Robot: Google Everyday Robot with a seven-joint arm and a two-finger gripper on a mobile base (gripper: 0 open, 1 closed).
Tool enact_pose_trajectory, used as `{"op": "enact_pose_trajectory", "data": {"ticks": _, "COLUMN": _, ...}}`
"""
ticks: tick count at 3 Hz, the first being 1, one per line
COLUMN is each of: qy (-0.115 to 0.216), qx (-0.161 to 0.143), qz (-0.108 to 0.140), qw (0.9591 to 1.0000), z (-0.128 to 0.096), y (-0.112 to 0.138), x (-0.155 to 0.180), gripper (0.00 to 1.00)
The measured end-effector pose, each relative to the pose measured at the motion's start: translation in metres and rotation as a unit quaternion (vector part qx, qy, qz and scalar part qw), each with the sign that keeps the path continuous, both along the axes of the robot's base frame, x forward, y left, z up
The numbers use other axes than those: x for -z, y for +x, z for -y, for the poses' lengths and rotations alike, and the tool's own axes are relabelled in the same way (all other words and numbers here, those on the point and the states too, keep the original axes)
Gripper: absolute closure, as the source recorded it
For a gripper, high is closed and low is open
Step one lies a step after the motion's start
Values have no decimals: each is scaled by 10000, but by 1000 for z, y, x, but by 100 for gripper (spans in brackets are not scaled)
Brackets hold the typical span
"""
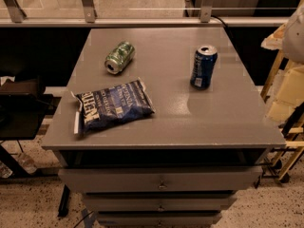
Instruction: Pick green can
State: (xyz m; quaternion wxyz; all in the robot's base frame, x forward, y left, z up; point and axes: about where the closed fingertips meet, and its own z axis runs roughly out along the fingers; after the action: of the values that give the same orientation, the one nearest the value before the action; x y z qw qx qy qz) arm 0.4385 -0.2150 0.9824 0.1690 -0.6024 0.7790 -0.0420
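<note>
Although the gripper itself cannot be clearly made out, so that its opening and any hold cannot be told, a pale rounded shape (295, 32) shows at the right edge, well apart from the cans. A grey cabinet top (166, 122) fills most of the view, with drawers (161, 179) below its front edge. On its front left lies a dark blue snack bag (114, 106), flat. Toward the back right stands a dark blue can (204, 66), upright, silver top up. The green can (119, 57) lies on its side at the back left, just behind the bag, its silver end turned toward the front left.
</note>
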Motion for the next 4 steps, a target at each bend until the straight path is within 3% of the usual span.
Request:
{"op": "enact_pose_trajectory", "data": {"ticks": 2, "qy": -37, "qx": -195, "qz": 37, "qw": 9998, "z": -7, "y": 7, "x": -5, "gripper": 0}}
{"op": "enact_pose_trajectory", "data": {"ticks": 3, "qy": -270, "qx": -917, "qz": 61, "qw": 9954, "z": -34, "y": 23, "x": -18, "gripper": 0}}
{"op": "enact_pose_trajectory", "data": {"ticks": 4, "qy": -594, "qx": -1997, "qz": 338, "qw": 9775, "z": -86, "y": 46, "x": -41, "gripper": 0}}
